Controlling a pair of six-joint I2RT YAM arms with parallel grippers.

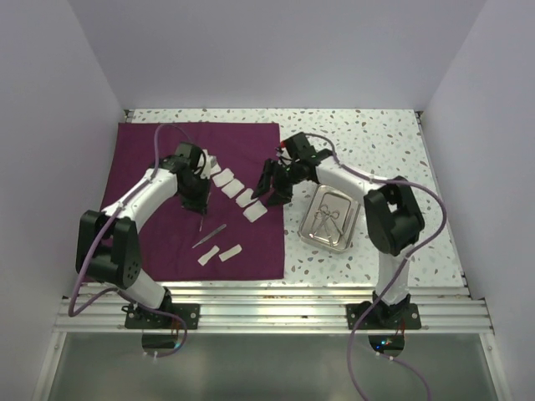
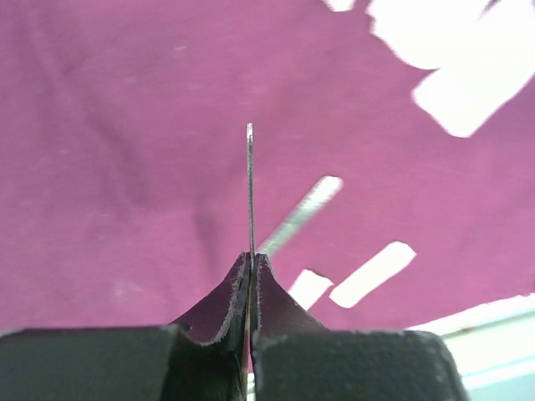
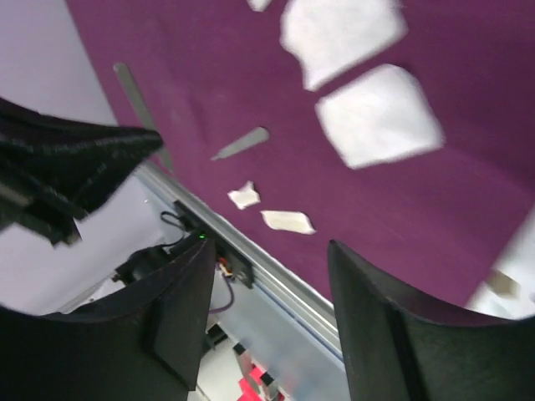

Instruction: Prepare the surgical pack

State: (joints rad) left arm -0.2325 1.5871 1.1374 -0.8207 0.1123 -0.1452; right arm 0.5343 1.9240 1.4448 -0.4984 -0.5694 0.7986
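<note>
Pinching a thin metal tool (image 2: 249, 184) edge-on above the maroon cloth (image 1: 150, 167), the left hand (image 1: 201, 207) is clenched tight. The right hand (image 1: 269, 190) hangs released and empty over gauze pads (image 1: 255, 212) near the cloth's right edge. Scissors (image 1: 326, 219) lie in the steel tray (image 1: 344, 236) on the counter (image 1: 384, 142), just beside the cloth.

Bright, even light; gauze pads (image 2: 468, 92) glare, blurred.

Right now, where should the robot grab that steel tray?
Probably by its raised rim, coming down from above: the steel tray lies flat and wide, so only the thin wall can be pinched, and the scissors fill its middle.
</note>
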